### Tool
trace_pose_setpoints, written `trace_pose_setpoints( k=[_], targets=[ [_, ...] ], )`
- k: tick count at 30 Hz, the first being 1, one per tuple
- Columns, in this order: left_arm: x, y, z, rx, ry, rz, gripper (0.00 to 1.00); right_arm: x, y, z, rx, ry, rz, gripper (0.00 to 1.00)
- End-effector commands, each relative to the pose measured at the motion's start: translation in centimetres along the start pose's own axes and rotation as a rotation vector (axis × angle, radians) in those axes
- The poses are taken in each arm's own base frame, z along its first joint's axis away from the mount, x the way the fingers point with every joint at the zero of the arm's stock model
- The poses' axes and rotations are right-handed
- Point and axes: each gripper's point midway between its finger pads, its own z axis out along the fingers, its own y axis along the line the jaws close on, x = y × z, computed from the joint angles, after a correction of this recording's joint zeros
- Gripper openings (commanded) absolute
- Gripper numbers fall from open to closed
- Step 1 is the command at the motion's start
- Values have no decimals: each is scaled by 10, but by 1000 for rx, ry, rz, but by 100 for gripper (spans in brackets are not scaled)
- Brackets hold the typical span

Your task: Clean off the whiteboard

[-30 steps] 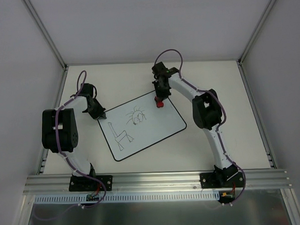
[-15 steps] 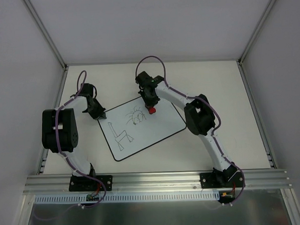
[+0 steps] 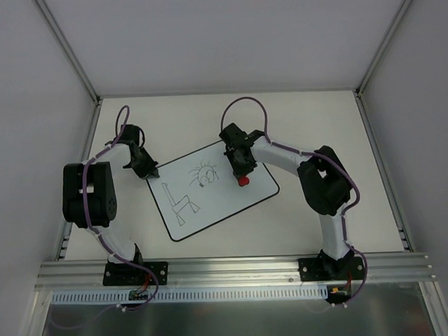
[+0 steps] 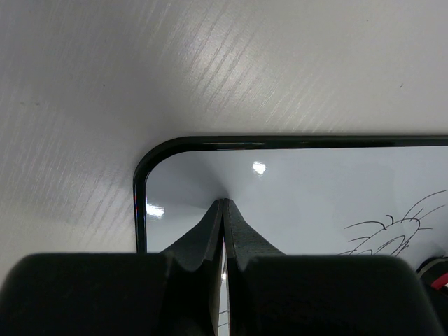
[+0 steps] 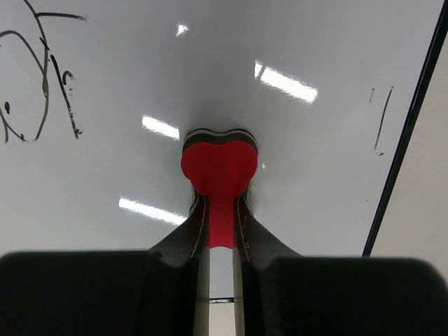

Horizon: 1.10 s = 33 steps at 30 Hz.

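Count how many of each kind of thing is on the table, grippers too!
Whiteboard: 1
Eraser: 1
Grippers: 2, the left gripper and the right gripper
Total: 4

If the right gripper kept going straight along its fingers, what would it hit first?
The flat white whiteboard with the black border: the right gripper points down at it, and the red bone-shaped eraser it clamps seems pressed against the surface.

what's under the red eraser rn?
The whiteboard: the eraser, held in the right gripper, rests on a blank patch right of the sketches. Any ink beneath its pad is hidden.
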Motion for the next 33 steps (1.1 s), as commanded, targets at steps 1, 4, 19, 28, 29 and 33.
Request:
trace_pose_setpoints(
  k=[1, 4, 19, 28, 29, 33],
  targets=[
    [29, 28, 8, -101, 94, 30, 0, 79, -23, 15, 87, 272, -22, 0],
    [29, 28, 7, -100, 93, 33, 0, 53, -24, 14, 73, 219, 5, 0],
    [32, 29, 6, -100, 96, 39, 0, -66, -82, 38, 175, 65, 155, 0],
    [35, 32, 6, -103, 101, 41, 0, -83, -95, 59, 133, 63, 296, 0],
    [34, 32, 6, -103, 101, 41, 0, -93, -95, 57, 124, 41, 304, 0],
    [35, 32, 7, -103, 103, 41, 0, -90, -93, 64, 107, 63, 315, 0]
  ],
)
